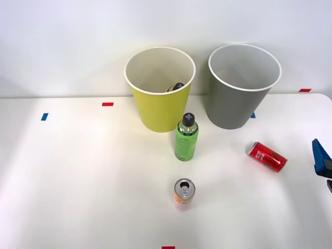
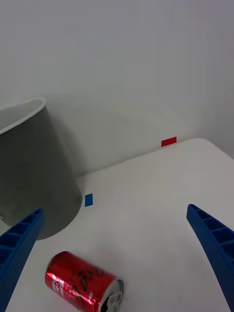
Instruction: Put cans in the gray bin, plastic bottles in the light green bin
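A red can (image 1: 267,156) lies on its side on the white table, right of centre; in the right wrist view the red can (image 2: 82,287) rests between my wide-apart blue fingers (image 2: 214,248). My right gripper (image 1: 322,158) is open at the front view's right edge, just right of that can and holding nothing. An orange can (image 1: 183,193) with a silver top stands upright at front centre. A green bottle (image 1: 186,137) with a black cap stands before the light green bin (image 1: 160,88). Something dark shows inside that bin. The gray bin (image 1: 242,85) (image 2: 34,170) stands to its right.
Red tape marks (image 1: 107,104) and blue tape marks (image 1: 44,116) are stuck on the table. A white wall rises right behind the bins. The table's rounded right corner lies near my gripper.
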`<state>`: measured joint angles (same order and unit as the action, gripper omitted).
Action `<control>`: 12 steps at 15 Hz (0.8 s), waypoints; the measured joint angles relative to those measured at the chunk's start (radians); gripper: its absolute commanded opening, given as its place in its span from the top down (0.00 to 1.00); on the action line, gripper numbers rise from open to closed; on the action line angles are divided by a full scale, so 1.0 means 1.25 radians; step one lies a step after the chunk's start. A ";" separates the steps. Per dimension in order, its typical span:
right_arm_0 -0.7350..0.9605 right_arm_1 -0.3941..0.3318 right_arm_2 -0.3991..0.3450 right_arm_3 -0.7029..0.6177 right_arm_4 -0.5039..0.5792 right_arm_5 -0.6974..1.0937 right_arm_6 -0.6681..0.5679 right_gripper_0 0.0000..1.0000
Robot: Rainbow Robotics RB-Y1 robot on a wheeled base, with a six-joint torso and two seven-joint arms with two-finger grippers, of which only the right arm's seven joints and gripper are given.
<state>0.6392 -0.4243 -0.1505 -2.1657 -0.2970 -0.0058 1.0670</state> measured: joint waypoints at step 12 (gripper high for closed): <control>0.001 0.096 -0.015 0.102 0.052 -0.056 0.057 0.00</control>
<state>0.6406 -0.3038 -0.1691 -2.0380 -0.2317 -0.0760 1.1382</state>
